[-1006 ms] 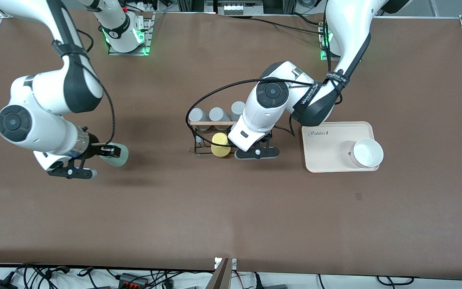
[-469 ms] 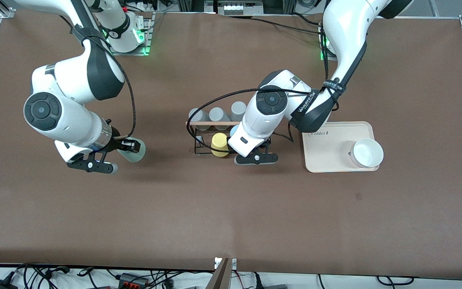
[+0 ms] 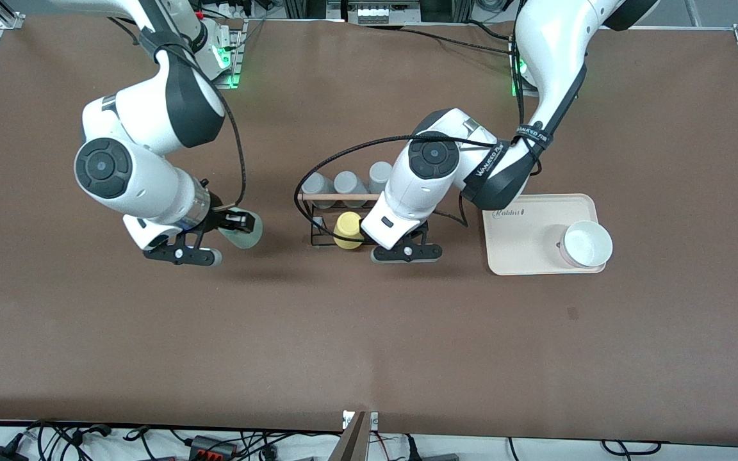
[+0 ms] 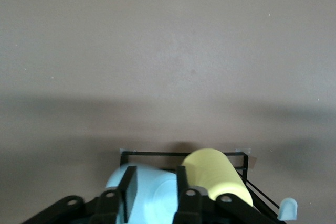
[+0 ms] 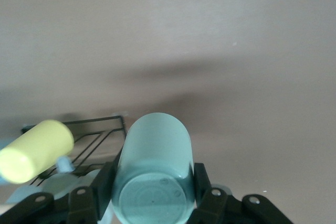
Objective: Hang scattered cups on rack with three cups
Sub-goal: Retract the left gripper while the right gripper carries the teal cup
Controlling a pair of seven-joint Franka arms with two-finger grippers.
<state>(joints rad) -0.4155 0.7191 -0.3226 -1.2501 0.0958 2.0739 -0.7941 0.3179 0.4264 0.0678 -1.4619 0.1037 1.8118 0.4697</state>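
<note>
One cup remains off the rack (image 3: 318, 221), in my grasp. My left claw (image 4: 153, 190) is at the rack, beside the yellow cup (image 3: 347, 230), fingers closing in front of the blue cup (image 4: 152, 195) on the rack. My right claw (image 5: 155, 182) hangs over the table toward the right arm's end from the rack, fingers clamped on the mint cup (image 3: 243, 230). Judgement: roughly halfway; seating and release pending.

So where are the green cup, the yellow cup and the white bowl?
mint green cup (image 5: 153, 167), right wrist view, on its side wall between the right gripper's fingers.
yellow cup (image 3: 348, 229), front view, on its upturned base, on the rack.
white bowl (image 3: 587, 244), front view, on its inside, on the tray.
</note>
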